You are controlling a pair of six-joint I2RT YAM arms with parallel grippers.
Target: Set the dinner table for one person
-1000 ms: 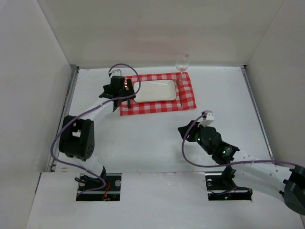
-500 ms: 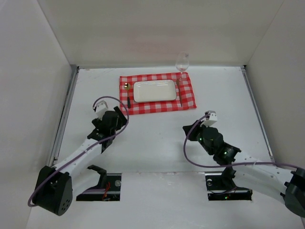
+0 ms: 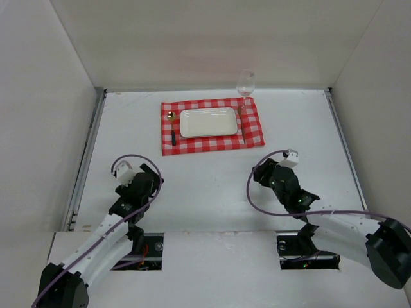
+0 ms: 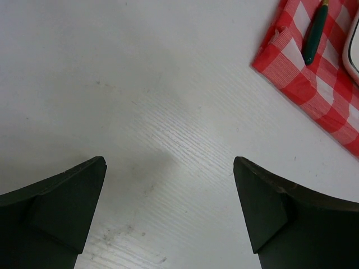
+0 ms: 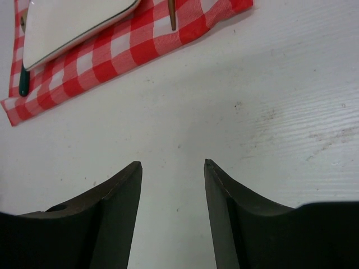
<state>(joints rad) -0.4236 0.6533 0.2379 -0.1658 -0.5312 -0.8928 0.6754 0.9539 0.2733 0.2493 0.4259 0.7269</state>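
Where only top cam shows glass [image 3: 246,83], L pincer [image 4: 169,162] gapes — empty

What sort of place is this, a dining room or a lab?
Likely a lab test booth, not a dining room: plain white walls box in the dinner table, and two robot arms are mounted at its near edge.

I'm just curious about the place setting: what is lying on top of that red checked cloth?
On the cloth lie a white plate centrally, a dark-handled utensil left of it, a slim utensil right. The plate hides the cloth beneath. Whether the glass stands on it is unclear.
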